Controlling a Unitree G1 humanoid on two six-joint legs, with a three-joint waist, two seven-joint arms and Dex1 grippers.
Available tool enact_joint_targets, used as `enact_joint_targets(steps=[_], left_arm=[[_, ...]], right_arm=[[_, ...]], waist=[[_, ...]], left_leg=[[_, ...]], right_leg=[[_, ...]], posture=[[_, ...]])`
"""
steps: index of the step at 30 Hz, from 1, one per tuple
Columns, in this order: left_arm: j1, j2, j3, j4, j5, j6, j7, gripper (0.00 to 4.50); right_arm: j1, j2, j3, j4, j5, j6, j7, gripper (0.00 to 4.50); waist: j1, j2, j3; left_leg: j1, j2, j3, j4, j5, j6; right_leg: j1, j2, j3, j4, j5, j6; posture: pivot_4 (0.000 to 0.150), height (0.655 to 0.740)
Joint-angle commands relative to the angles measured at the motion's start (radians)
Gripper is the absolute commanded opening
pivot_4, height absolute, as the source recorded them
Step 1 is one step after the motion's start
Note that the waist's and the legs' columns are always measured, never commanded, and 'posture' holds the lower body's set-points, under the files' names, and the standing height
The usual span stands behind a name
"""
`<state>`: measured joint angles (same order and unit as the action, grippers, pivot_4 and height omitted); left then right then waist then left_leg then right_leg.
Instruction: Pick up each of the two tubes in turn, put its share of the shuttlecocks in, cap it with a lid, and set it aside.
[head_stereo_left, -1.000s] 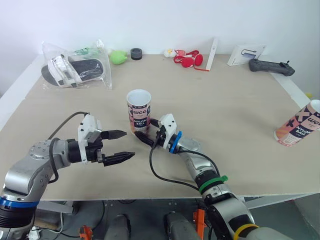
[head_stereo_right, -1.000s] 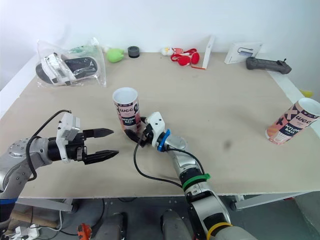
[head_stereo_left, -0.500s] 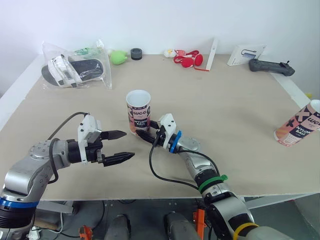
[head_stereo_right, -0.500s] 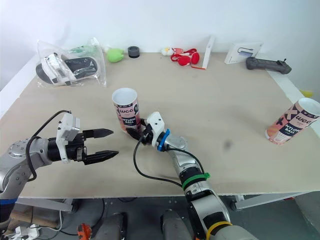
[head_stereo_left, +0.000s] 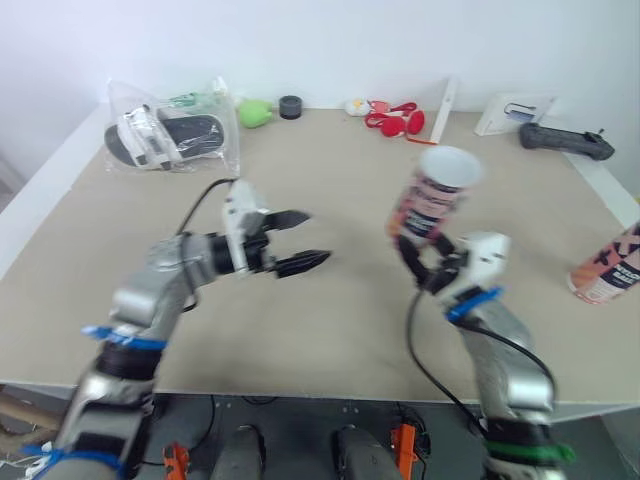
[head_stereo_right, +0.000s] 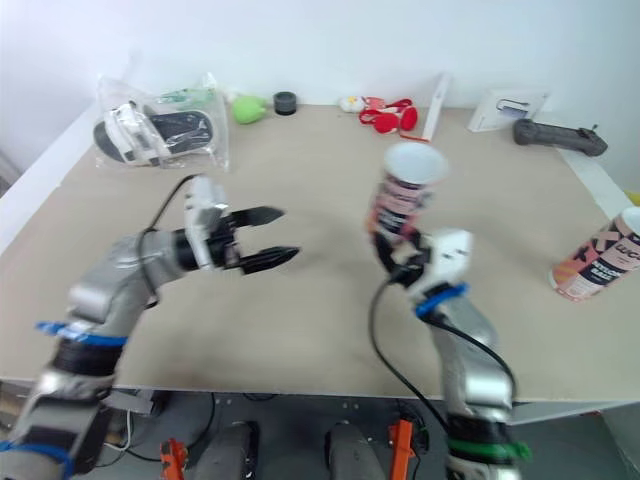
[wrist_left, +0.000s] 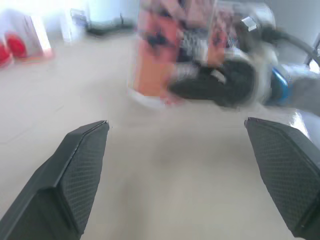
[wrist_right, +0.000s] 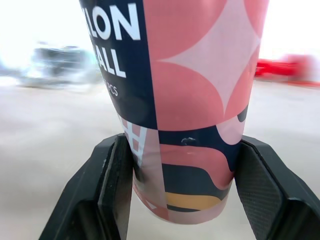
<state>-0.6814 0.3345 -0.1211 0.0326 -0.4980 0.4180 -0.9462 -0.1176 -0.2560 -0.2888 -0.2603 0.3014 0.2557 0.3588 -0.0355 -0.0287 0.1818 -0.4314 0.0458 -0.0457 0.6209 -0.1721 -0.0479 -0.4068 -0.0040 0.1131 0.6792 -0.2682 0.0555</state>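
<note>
Pale walls are backing a beige table (head_stereo_left: 330, 330) that we are working over. Our right gripper (head_stereo_left: 425, 262) is clamping the tube (head_stereo_left: 432, 200) low down, fingers (wrist_right: 112, 180) pressing either side of its base, so that the open mouth is facing up, free for loading. The tube is sitting right of centre in the head views, tilting a little toward the upper right, and it seems to be riding just clear of the table. Our left gripper (head_stereo_left: 318, 237) is hovering left of centre, jaws spread wide and carrying nothing, pointing toward the tube. We are judging that it is moving along empty while the right one is carrying the tube rightward. The second tube (head_stereo_left: 607, 272) is resting at the right edge of the frame, well apart. Along the top edge we are seeing a green thing (head_stereo_left: 256, 112), red things (head_stereo_left: 392, 121) and a small dark disc (head_stereo_left: 291, 106), perhaps a lid. A clear bag (head_stereo_left: 175, 140) is lying at upper left. Which of these are shuttlecocks we are not able to tell, so filling is looking not yet begun.
</note>
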Motion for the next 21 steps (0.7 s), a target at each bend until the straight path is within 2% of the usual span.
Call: enact_joint_targets(steps=[1, 6, 9, 16, 21], left_arm=[[-0.082, -0.085, -0.035, 0.116, 0.057, -0.097, -0.002, 4.50], [-0.178, -0.214, -0.071, 0.300, 0.119, -0.204, -0.019, 4.50], [-0.182, -0.249, -0.082, 0.314, 0.133, -0.222, -0.033, 4.50], [-0.112, -0.231, -0.116, 0.210, 0.145, -0.178, -0.065, 4.50], [-0.075, -0.209, -0.129, 0.161, 0.163, -0.164, -0.064, 4.50]], right_arm=[[0.043, -0.019, -0.114, -0.089, 0.017, 0.014, -0.091, 2.65], [0.079, -0.014, -0.237, -0.002, 0.005, -0.047, -0.189, 2.65], [0.046, -0.029, -0.281, 0.117, 0.026, -0.087, -0.199, 2.65], [-0.007, -0.064, -0.294, 0.337, 0.013, -0.184, -0.193, 2.65], [-0.023, -0.070, -0.276, 0.410, 0.016, -0.223, -0.180, 2.65]], waist=[[-0.012, 0.000, 0.000], [-0.021, 0.002, -0.001], [-0.022, 0.002, -0.001], [-0.024, 0.006, -0.001], [-0.023, 0.006, -0.001]], left_leg=[[0.001, 0.000, 0.001, 0.000, 0.000, 0.000], [0.003, 0.000, 0.001, -0.001, 0.001, 0.001], [0.003, 0.000, 0.001, -0.001, 0.001, 0.002], [0.004, 0.000, 0.003, -0.002, 0.001, 0.002], [0.004, 0.000, 0.003, -0.001, 0.001, 0.002]], right_leg=[[0.000, 0.000, 0.002, 0.000, 0.000, 0.000], [0.000, 0.002, 0.003, 0.001, -0.002, 0.004], [0.001, 0.001, 0.003, 0.001, -0.001, 0.005], [0.001, 0.001, 0.005, 0.001, -0.002, 0.006], [0.002, 0.001, 0.005, 0.001, -0.001, 0.006]], posture=[[0.150, 0.7400], [0.150, 0.7400], [0.150, 0.7400], [0.150, 0.7400], [0.150, 0.7400]])
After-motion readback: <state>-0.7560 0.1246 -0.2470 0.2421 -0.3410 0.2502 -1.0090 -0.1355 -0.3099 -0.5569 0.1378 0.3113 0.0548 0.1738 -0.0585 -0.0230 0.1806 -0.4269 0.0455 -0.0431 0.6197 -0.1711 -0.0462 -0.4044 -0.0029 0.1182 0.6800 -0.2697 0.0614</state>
